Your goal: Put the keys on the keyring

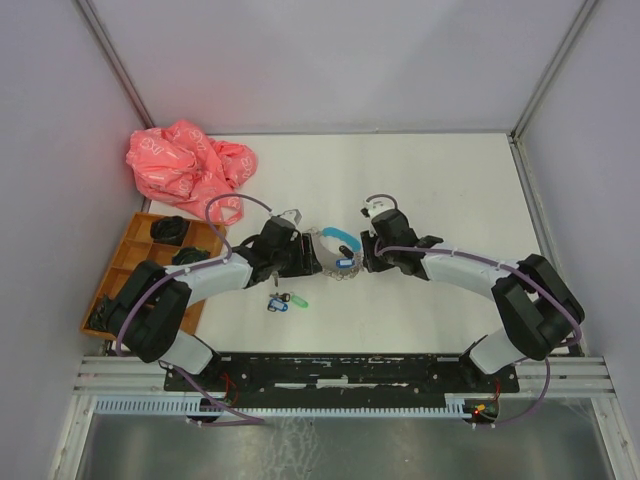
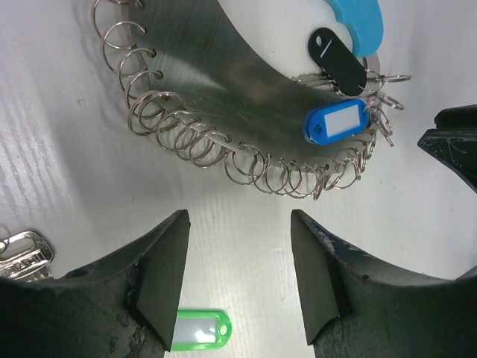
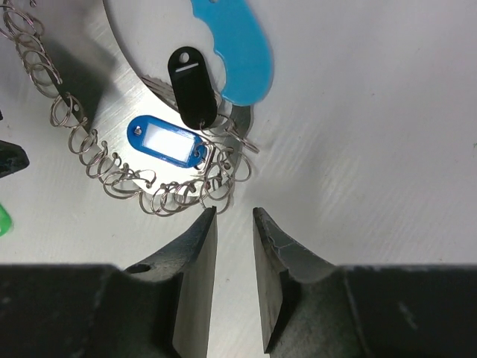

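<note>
The keyring (image 1: 335, 262) lies on the white table between my two grippers: a curved metal band (image 2: 223, 82) lined with several split rings, with a light-blue section (image 3: 238, 52). A blue tag (image 3: 168, 142) and a black tag (image 3: 192, 86) hang on it; both also show in the left wrist view, blue (image 2: 337, 123) and black (image 2: 337, 60). My left gripper (image 2: 238, 224) is open and empty just left of the ring. A loose green-tagged key (image 2: 197, 328) lies below it, next to a blue-tagged key (image 1: 277, 303). My right gripper (image 3: 235, 216) is open by a narrow gap, empty, its tips at the ring's right end.
A crumpled pink plastic bag (image 1: 185, 165) lies at the back left. An orange tray (image 1: 130, 270) with dark parts stands at the left edge under my left arm. A silver clasp (image 2: 22, 253) lies beside my left gripper. Grey walls enclose the table.
</note>
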You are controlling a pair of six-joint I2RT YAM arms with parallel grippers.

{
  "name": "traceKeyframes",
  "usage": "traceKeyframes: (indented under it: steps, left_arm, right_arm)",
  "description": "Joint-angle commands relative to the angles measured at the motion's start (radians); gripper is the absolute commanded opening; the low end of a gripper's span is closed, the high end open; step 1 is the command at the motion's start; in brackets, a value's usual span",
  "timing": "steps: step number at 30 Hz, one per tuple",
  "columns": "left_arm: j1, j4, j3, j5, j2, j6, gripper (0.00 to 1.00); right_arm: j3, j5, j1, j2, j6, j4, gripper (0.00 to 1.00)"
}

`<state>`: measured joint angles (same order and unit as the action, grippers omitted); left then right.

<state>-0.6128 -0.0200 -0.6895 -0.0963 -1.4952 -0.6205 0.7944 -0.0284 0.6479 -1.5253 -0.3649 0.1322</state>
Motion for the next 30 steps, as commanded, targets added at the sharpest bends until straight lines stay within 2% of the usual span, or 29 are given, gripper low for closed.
traceKeyframes:
  steps: [1,5,21,30]
  left_arm:
    - [-0.004,0.003,-0.054,0.032,0.033,0.053,0.64]
    - [-0.004,-0.013,-0.081,0.042,0.020,0.068,0.64]
    - [-0.004,-0.054,-0.221,0.043,-0.132,0.130,0.58]
    - [-0.003,-0.040,-0.219,0.028,-0.205,0.126,0.56]
  right_arm:
    - [0.050,0.004,0.004,0.018,0.046,0.009,0.34]
    - [0.062,0.048,0.005,-0.009,0.049,-0.006,0.34]
    - [0.123,0.055,0.014,-0.107,0.056,-0.017,0.34]
    - [0.154,0.026,0.013,-0.148,0.053,0.026,0.26]
